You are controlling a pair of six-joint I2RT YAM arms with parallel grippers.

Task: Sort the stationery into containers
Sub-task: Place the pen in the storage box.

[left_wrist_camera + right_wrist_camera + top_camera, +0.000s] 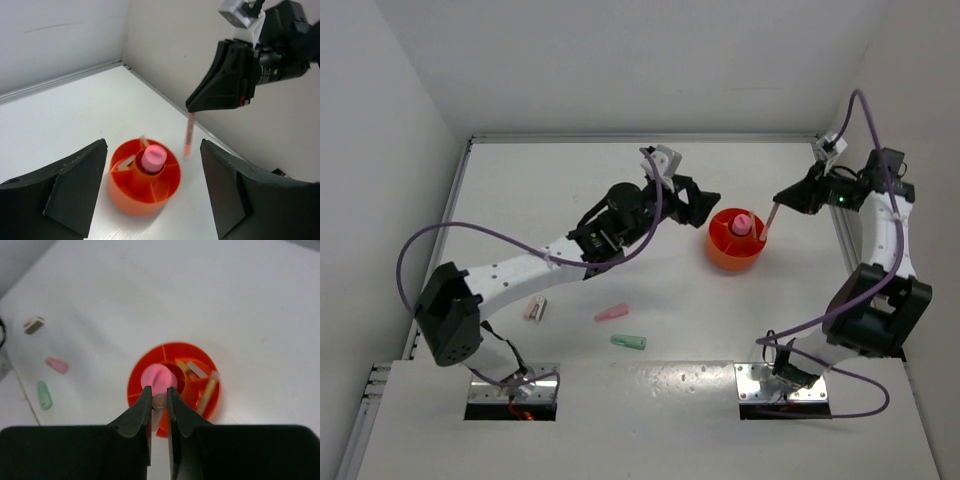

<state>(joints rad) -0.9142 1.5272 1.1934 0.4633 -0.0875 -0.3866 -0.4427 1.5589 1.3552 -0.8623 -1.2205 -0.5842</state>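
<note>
Now | left jaws spread | right jaws pinch pink stick point(188, 135) | yellow stick point(208, 390) in cup point(134, 385)

Left arm point(520, 270) stretched forward, jaws wide apart; right arm point(885, 235) bent, jaws pinched close.

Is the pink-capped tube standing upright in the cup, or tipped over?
Upright, or close to it. In the left wrist view the tube stands in the centre well of the cup, its pink cap on top, above the rim.

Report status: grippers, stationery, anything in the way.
Left gripper open beside orange cup. Right gripper shut on thin pink stick over cup's rim. Pink-capped tube in cup's centre; pink marker, green marker unsorted. Nothing blocking.
</note>
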